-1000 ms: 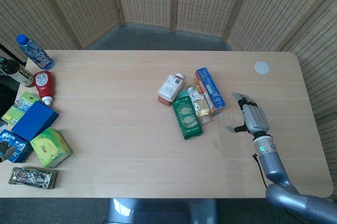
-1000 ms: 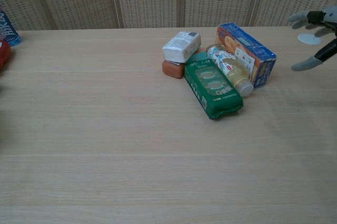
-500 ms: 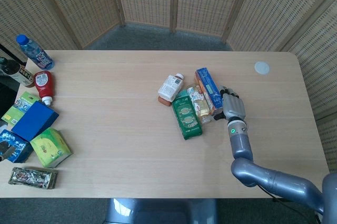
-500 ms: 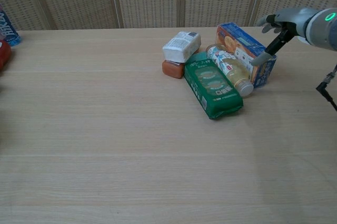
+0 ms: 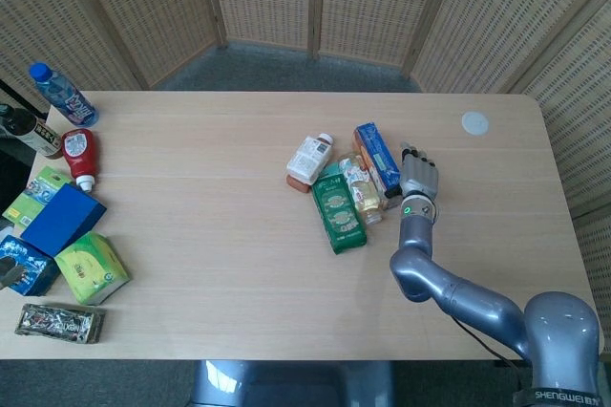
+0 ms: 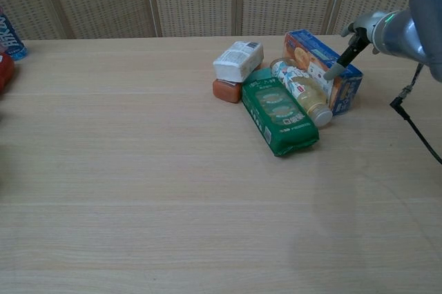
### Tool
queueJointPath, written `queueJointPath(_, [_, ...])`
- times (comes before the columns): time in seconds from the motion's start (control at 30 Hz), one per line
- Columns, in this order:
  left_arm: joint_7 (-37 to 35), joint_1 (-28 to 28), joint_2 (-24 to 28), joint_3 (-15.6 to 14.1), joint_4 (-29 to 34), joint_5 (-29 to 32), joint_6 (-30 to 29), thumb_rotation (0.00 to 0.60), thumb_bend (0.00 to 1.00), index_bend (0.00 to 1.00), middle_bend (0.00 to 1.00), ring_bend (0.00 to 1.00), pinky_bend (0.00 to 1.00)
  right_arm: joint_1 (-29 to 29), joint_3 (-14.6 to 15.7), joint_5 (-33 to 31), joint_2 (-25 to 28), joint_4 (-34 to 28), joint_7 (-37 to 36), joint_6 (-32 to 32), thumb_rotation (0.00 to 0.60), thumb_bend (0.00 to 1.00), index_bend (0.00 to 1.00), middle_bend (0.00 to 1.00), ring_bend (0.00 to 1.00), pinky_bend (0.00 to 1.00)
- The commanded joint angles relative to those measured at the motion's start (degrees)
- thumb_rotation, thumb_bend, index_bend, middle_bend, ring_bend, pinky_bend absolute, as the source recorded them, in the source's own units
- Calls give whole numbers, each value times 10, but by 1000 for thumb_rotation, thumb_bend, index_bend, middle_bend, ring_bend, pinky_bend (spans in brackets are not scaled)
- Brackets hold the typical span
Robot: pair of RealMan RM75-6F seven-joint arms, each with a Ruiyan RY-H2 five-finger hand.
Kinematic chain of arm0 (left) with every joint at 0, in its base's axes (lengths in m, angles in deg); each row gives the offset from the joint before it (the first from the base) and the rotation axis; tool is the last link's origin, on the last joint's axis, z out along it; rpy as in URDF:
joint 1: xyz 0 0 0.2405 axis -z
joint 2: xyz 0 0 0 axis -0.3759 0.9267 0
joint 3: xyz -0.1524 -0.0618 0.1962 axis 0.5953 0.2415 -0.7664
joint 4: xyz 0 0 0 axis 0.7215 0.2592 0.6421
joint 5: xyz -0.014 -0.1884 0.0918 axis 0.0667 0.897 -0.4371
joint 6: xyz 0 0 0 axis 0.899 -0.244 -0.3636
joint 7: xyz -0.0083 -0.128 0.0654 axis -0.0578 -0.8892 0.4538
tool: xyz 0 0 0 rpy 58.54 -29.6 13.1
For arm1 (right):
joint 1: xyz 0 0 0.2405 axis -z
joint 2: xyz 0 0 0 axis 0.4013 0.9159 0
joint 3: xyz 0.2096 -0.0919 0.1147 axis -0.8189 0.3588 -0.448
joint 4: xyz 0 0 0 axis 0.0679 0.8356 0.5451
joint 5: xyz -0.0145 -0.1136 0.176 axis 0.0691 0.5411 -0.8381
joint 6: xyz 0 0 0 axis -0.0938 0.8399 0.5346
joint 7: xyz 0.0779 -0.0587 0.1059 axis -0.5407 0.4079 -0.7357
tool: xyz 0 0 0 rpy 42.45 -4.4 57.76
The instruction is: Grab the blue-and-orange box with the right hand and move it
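Right hand (image 5: 417, 179) beside blue-and-orange box (image 5: 378, 161), thumb at its near end, grasp state unclear. Box lies mid-counter (image 5: 210, 235), at right end of cluster, touching small bottle (image 6: 301, 91); green packet (image 6: 279, 112) left of that.

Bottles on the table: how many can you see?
5: a blue-capped bottle, a dark bottle and a red bottle at the far left edge; a white bottle and a yellow drink bottle in the middle cluster. Others may be hidden.

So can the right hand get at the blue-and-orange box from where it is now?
Probably yes. The right hand is already at the open right side of the blue-and-orange box; the bottle crowds only its left side.
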State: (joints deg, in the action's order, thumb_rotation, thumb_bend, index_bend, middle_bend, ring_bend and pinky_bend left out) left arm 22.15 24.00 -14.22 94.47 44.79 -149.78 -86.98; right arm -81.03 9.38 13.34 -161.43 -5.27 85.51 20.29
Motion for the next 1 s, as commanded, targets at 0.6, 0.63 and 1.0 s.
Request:
queueJointPath(0.6, [6,2,-8,0,-5,4,7,600,0,0,0,0,0,-12,7,129,-102,155,-68,1,600,0,9,210,129,462])
queueJointPath(0.63, [6,3,-8,0,-5,3,7,600,0,0,0,0,0,-10,7,131,-106,160,-67,-2,600,0,24,242,166,490])
queueJointPath(1.0, [3,1,-7,1,-4,2,3,600,0,0,0,0,0,4,-10,144,-109,149,-48,-1,600,0,240,473,391,716])
